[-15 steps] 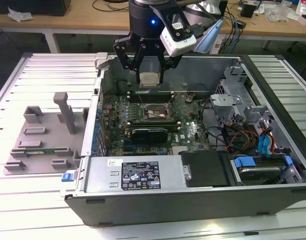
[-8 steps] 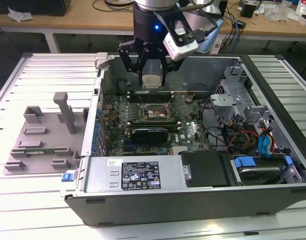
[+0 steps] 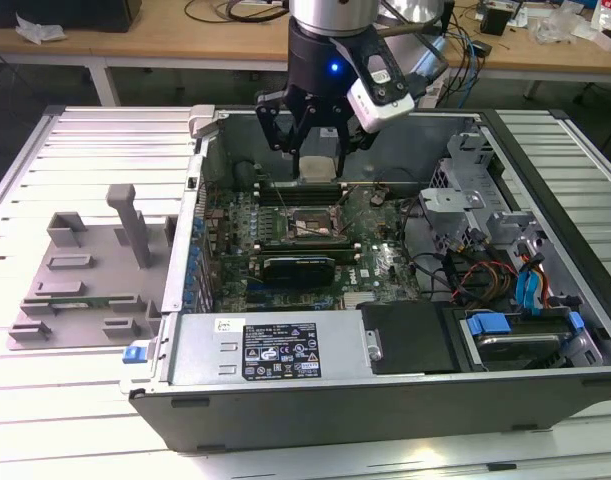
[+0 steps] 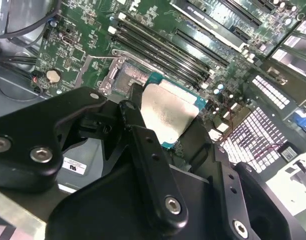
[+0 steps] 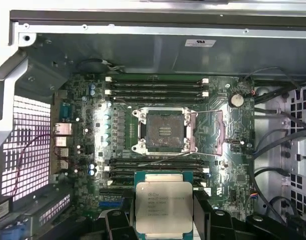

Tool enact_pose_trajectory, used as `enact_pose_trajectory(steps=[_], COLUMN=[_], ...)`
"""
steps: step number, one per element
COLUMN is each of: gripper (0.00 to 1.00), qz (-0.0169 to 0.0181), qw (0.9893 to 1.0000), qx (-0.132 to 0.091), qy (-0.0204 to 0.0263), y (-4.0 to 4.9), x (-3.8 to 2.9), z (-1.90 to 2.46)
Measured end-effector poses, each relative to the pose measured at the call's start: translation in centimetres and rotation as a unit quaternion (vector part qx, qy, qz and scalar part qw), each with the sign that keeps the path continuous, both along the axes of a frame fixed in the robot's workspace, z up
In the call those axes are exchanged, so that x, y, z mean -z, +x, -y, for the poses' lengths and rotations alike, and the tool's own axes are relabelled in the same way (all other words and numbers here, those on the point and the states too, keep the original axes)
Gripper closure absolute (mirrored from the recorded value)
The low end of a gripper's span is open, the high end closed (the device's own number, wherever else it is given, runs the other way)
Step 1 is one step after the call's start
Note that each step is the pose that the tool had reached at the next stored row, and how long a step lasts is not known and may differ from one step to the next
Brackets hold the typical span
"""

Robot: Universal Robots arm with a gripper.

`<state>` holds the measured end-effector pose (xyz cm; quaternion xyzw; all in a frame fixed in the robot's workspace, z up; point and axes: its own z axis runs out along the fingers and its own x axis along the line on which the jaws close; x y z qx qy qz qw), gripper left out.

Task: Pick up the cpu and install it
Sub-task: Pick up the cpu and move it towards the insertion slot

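My gripper (image 3: 316, 158) hangs inside the open computer case, shut on the cpu (image 3: 318, 168), a flat square chip with a silvery top. In the second wrist view the black fingers (image 4: 136, 122) clamp the cpu (image 4: 169, 112) by two opposite edges. The first wrist view shows the cpu (image 5: 164, 206) held level above the motherboard, short of the open socket (image 5: 164, 131). The socket's metal bracket (image 5: 216, 132) is swung out to one side. In the exterior view the socket (image 3: 303, 222) lies just in front of and below the gripper.
Memory slots (image 5: 158, 86) run along both sides of the socket. A black expansion card (image 3: 300, 267) stands in front of it. The case walls (image 3: 197, 200), cables and drive bays (image 3: 515, 290) hem the board in. A grey plastic tray (image 3: 85, 270) lies at the exterior view's left.
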<state>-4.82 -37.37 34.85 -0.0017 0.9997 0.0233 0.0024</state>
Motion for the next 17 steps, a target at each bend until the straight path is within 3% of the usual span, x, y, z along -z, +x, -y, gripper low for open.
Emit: enact_pose_trajectory(steps=[6, 11, 17], gripper=[0.45, 0.45, 0.45], qz=[-0.0002, -0.0001, -0.0001], qw=[1.0, 1.0, 1.0], qx=[0.0, 0.0, 0.0], qy=[0.0, 0.0, 0.0004], y=[-0.02, -0.24, -0.71], x=[0.91, 1.43, 2.69], z=[-1.12, -1.77, -2.59])
